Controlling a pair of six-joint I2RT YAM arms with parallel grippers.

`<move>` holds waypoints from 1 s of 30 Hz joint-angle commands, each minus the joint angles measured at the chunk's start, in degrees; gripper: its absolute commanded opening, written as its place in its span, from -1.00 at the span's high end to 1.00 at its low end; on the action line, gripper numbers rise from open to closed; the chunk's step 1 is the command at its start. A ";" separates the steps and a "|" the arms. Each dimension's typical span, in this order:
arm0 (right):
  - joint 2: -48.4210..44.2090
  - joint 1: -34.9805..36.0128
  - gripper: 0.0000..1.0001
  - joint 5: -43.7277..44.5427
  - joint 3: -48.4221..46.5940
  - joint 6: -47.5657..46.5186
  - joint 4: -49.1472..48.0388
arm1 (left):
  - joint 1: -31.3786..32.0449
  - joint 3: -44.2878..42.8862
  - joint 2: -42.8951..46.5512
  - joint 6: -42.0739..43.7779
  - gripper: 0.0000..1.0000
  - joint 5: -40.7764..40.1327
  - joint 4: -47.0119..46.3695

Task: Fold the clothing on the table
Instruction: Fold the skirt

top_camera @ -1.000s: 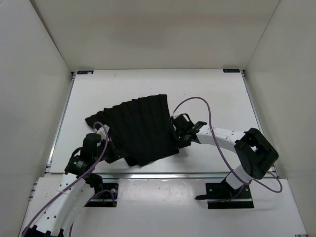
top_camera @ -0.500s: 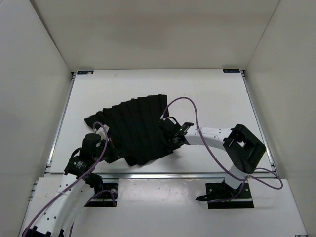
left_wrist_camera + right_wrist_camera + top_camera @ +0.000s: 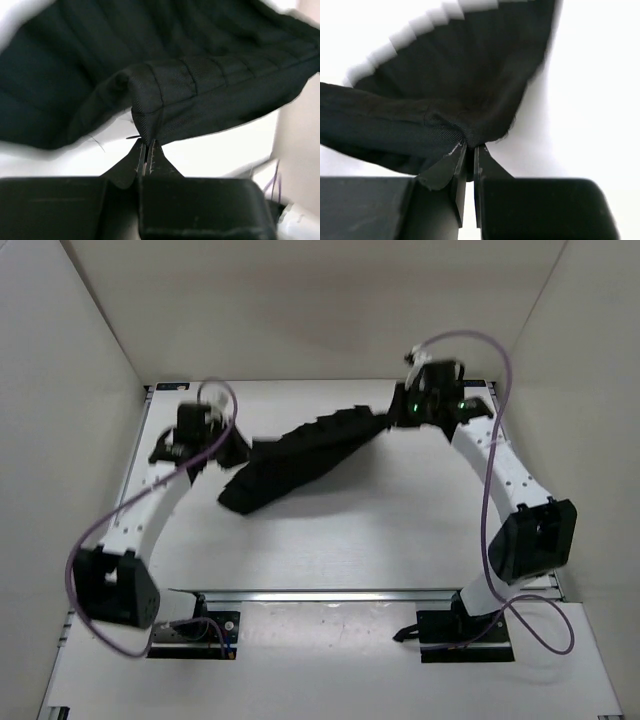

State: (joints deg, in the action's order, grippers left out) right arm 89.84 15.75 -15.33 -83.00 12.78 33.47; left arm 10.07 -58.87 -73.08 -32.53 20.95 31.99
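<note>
The clothing (image 3: 300, 458) — flat earlier — now hangs lifted between pinching fingers (image 3: 132, 163).

The clothing (image 3: 300, 462) stretches across the far half of the table (image 3: 380, 530), from left to right. Its left end is in the left gripper (image 3: 240, 447); its right end, farther back, is in the right gripper (image 3: 393, 420), near the far right corner.

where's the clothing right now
In the top view the clothing is strung across the far half of the table, between the left gripper pinching its left end and the right gripper pinching its right end near the far right corner.
</note>
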 commanded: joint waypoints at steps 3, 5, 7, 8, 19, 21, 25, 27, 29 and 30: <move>1.13 0.86 0.99 0.31 -20.00 -9.60 2.03 | -3.30 -24.00 -3.31 4.85 1.00 -1.25 -0.79; -2.63 1.04 1.00 -0.22 -15.63 -9.26 -0.41 | -2.33 -19.56 0.82 4.94 1.00 -3.80 -1.40; -5.97 -0.45 1.00 -1.18 -4.16 -8.39 -3.48 | -2.07 -12.54 6.95 3.98 1.00 -4.25 -3.24; -7.82 -1.67 1.00 -2.32 -1.31 -7.77 -5.16 | -1.63 -7.01 8.46 3.80 1.00 -4.16 -4.12; -27.43 0.24 1.00 -5.76 43.44 3.56 -9.66 | 2.24 38.55 29.21 -2.27 1.00 -4.61 -6.15; -29.27 -0.63 0.99 -7.33 46.52 5.58 -6.77 | 4.33 41.55 33.42 -4.63 1.00 -5.21 -5.53; -34.72 -0.19 1.00 -8.05 51.01 7.61 -0.44 | 7.34 41.03 38.79 -8.68 1.00 -5.05 -0.27; -37.37 1.91 1.00 -5.42 50.23 9.19 3.33 | 8.82 39.90 42.21 -9.82 1.00 -5.22 2.71; -40.44 1.40 0.99 -5.49 48.73 9.81 6.33 | 9.18 38.49 44.41 -10.44 1.00 -4.69 5.00; -40.97 -0.26 1.00 -6.28 47.77 9.29 8.25 | 9.10 37.09 45.73 -10.36 1.00 -4.69 7.02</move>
State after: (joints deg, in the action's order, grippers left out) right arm 51.68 17.30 -25.58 -32.40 21.17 35.53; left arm 19.09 -17.89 -29.95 -41.71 20.01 32.71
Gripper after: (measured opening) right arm 0.045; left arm 0.034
